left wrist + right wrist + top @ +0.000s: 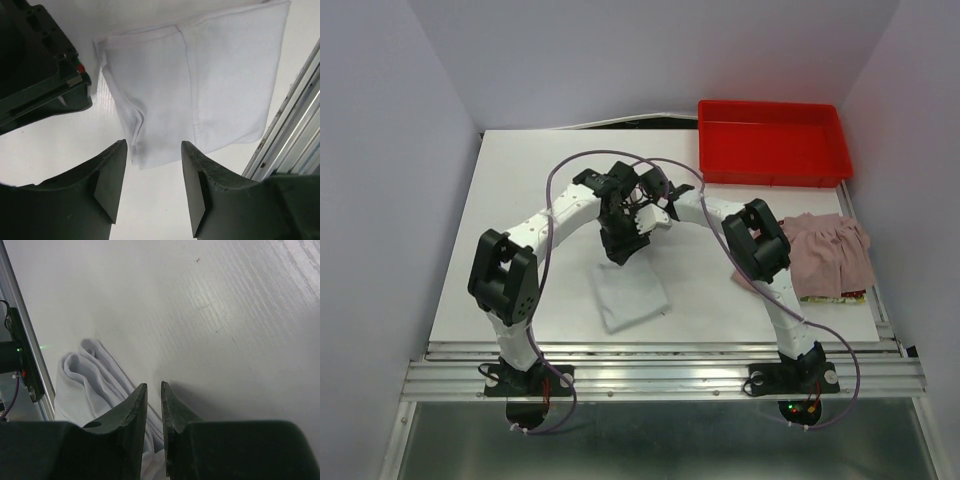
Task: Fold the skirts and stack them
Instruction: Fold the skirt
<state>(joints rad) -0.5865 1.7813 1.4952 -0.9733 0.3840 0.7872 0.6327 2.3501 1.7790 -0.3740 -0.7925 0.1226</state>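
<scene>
The pale grey-white skirt [630, 293] lies folded flat on the table near the front edge; it also shows in the left wrist view [200, 85] and, bunched, in the right wrist view [85, 382]. The pink pleated skirt [830, 252] lies spread at the right edge, unfolded. My left gripper [617, 252] hovers just behind the white skirt, open and empty [153, 145]. My right gripper [640, 220] is close beside it over bare table, its jaws nearly touching with nothing between them [153, 386].
A red plastic tray [820, 175] stands at the back right. A small yellow-red item [847, 296] peeks from under the pink skirt. The aluminium rail [295, 135] runs along the table's front edge. Part of the right arm [40, 75] is close to my left gripper.
</scene>
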